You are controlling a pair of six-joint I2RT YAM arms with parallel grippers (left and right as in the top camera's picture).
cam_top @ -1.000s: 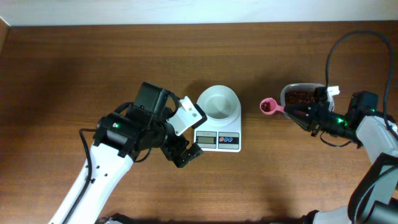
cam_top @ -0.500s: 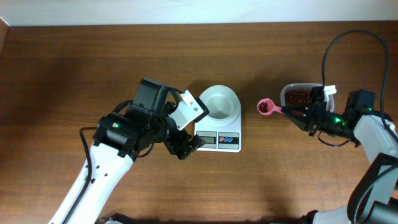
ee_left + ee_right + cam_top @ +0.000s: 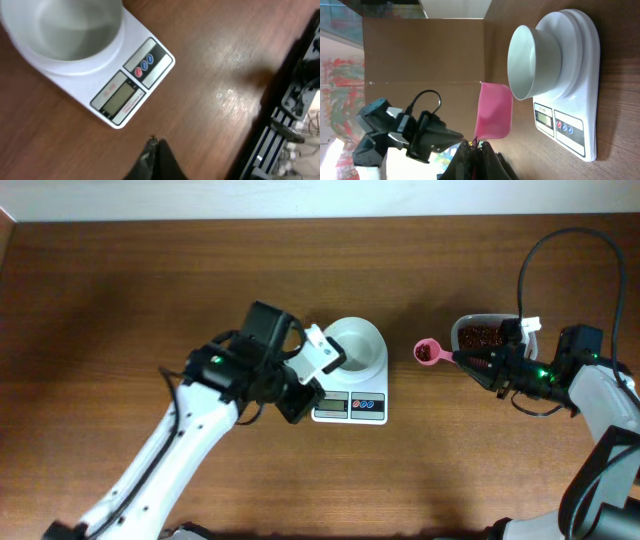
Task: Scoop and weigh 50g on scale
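On the left of the brown counter, the white left arm reaches in toward the middle. The left claw has its 2 fingers pressed together on nothing. In the left wrist view its dark tip sits near the display end of the scale, not touching it. The tip does not touch the wood.

The scale stands at the middle of the counter, a white rounded square. Its grey display and a row of 1 red and 2 blue buttons face the front edge, and the reading is too small to make out. The round white bowl sits upright on the scale's rear half, its inside bare white.

Just right of the bowl, and apart from it, a pink scoop is held over the wood, its cup toward the scale. The cup carries some beans. The right claw is pinching the scoop's handle.

Behind that claw, near the right edge, stands a clear tub. The beans, a dark red-brown heap, lie inside it, well apart from the scale.
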